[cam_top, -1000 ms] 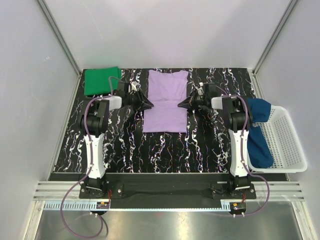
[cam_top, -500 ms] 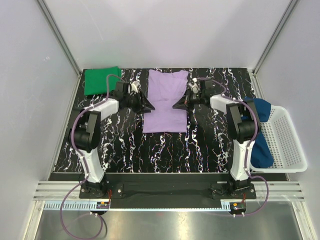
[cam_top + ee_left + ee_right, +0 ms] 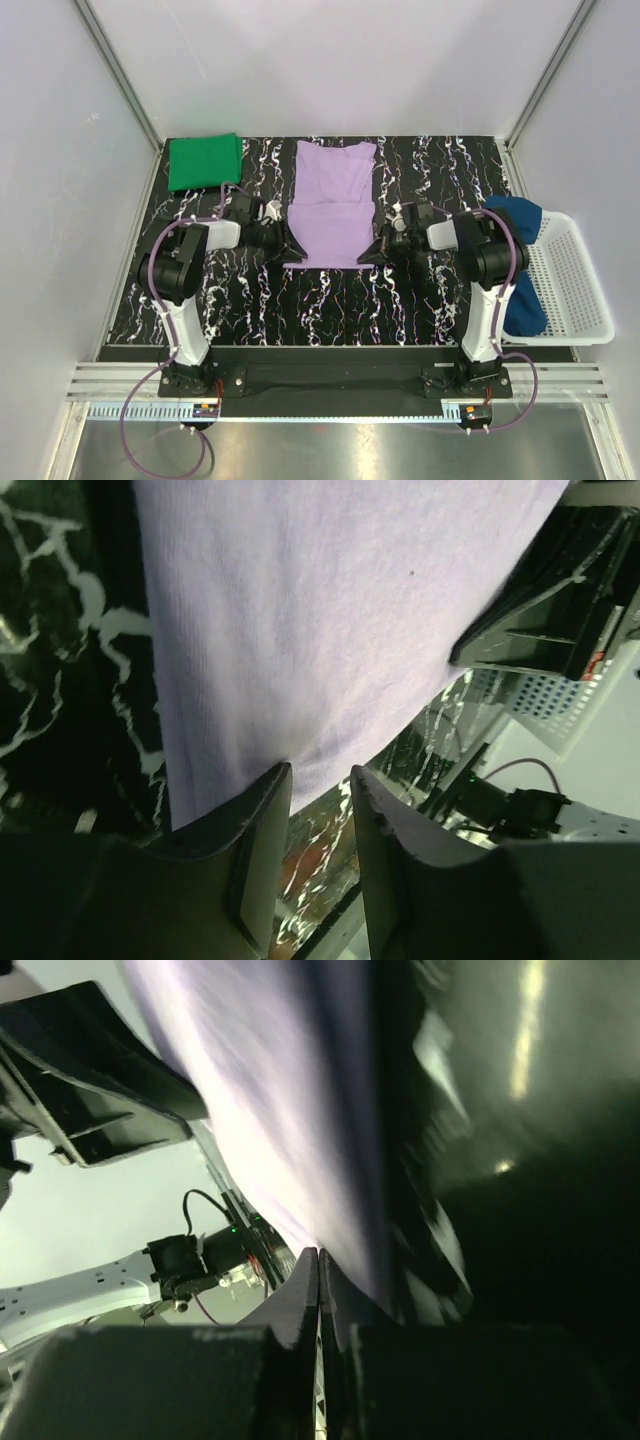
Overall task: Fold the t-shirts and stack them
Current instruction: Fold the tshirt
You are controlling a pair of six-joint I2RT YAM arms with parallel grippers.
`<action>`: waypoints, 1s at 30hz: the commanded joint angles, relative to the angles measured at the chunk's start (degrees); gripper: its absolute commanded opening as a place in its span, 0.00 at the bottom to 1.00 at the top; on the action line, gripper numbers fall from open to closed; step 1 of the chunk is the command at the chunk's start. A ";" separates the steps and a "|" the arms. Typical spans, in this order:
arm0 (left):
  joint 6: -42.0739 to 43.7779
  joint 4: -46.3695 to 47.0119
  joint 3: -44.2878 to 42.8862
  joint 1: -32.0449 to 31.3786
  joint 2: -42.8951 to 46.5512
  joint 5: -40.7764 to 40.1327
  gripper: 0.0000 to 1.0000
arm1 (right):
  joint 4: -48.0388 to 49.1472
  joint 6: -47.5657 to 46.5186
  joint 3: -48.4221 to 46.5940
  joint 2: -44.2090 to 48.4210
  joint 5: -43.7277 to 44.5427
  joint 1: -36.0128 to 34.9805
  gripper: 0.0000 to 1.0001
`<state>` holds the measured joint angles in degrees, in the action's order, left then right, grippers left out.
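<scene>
The lavender t-shirt (image 3: 330, 205) lies flat on the middle of the table, partly folded, with a crease across it. The green t-shirt (image 3: 205, 162) lies folded at the back left. The dark blue t-shirt (image 3: 518, 270) hangs over the basket's left rim. My left gripper (image 3: 293, 245) is low at the lavender shirt's near left corner, jaws slightly open and empty (image 3: 318, 772), with the cloth edge (image 3: 300, 610) at one fingertip. My right gripper (image 3: 368, 252) is at the near right corner, jaws shut (image 3: 320, 1252), with the cloth (image 3: 290, 1110) beside them.
A white mesh basket (image 3: 572, 285) stands at the right edge of the black marbled table (image 3: 330, 310). White walls and metal frame posts enclose the back and sides. A metal rail runs along the front by the arm bases.
Both grippers have moved from the lavender shirt's mid sides toward me, down to its near corners. The shirts have hardly shifted.
</scene>
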<state>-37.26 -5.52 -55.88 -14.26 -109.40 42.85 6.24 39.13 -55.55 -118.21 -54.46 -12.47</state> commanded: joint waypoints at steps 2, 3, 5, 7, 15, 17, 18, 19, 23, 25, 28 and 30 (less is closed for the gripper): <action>8.60 -10.91 3.14 1.08 4.10 -11.73 0.38 | -11.41 -8.53 2.81 6.05 7.70 1.13 0.00; 8.95 -11.61 3.66 0.90 5.42 -11.39 0.39 | -15.43 -9.85 2.38 8.59 8.57 1.13 0.00; 9.92 -13.11 4.98 -0.06 10.77 -10.86 0.42 | -19.41 -12.14 0.80 11.32 11.29 1.13 0.00; 10.62 -15.82 4.55 -2.43 15.59 -10.34 0.45 | -21.79 -12.50 -0.25 15.46 12.87 1.13 0.00; 9.13 -16.37 -11.66 -2.53 10.81 -9.46 0.48 | -16.08 -3.72 -15.79 6.09 10.60 1.13 0.04; 8.61 -14.88 -15.91 -1.74 3.89 -8.84 0.48 | -16.26 -2.40 -22.80 0.04 9.72 1.13 0.04; 8.25 -14.70 -18.54 -1.30 1.15 -8.66 0.48 | -16.52 -1.96 -24.76 -1.83 9.46 1.04 0.05; 7.47 -14.09 -22.22 -0.95 -1.14 -7.62 0.47 | -16.96 -1.78 -28.44 -3.67 9.28 1.04 0.05; 6.32 -12.41 -27.17 0.81 -9.67 -7.08 0.47 | -18.28 -1.87 -31.81 -10.09 9.10 1.22 0.06; 6.84 -13.54 -27.44 0.90 -13.01 -8.21 0.46 | -18.28 -2.57 -31.55 -11.07 9.72 1.22 0.06; 7.89 -14.34 -23.42 0.81 -12.68 -9.10 0.45 | -19.07 -4.93 -28.92 -10.73 10.77 1.22 0.06; 7.99 -13.56 -16.48 0.73 -10.67 -9.71 0.45 | -21.35 -6.78 -26.72 -9.85 12.26 1.22 0.06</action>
<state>-31.33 -16.32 -79.29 -12.73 -121.30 36.64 -11.92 35.92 -84.25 -129.86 -44.60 -11.35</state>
